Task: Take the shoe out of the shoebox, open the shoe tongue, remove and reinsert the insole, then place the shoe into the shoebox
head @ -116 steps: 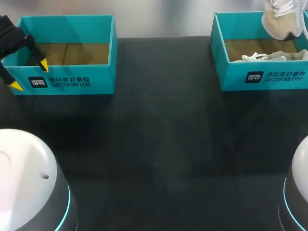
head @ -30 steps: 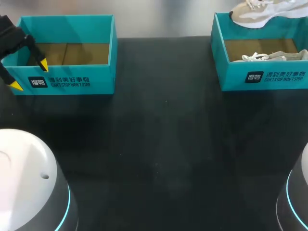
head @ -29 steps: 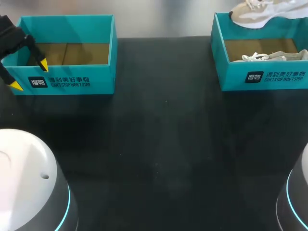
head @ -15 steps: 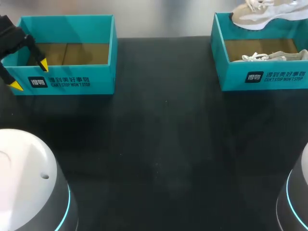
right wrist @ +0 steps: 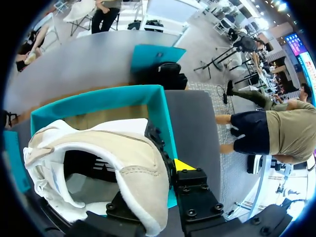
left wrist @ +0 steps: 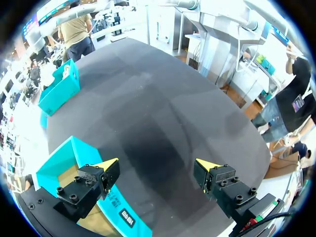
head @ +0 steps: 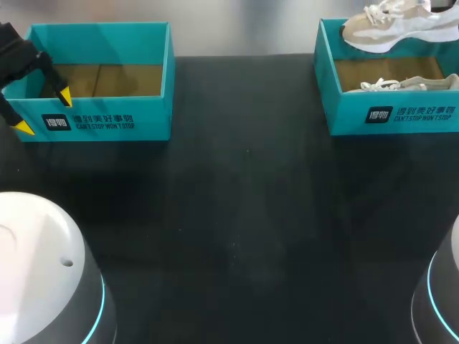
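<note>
Since a few seconds ago the beige-and-white sneaker (head: 398, 25) has swung from hanging toe-down to nearly level, and has eased slightly lower. My right gripper (right wrist: 159, 170) is clamped on its collar: one yellow tip presses the outer wall, while the other is hidden behind the upper, probably inside the opening, so the fingers stand close together. The sneaker hangs above the right shoebox (head: 391, 115), where a second sneaker (head: 401, 84) lies. To finish the lowering well, I judge it should clear the front wall, travel slowly because the soft upper may flex, and land sole-down in the right shoebox beside the other sneaker. My left gripper (head: 44, 112) is spread wide and empty at the front corner of the left shoebox (head: 143, 122).
</note>
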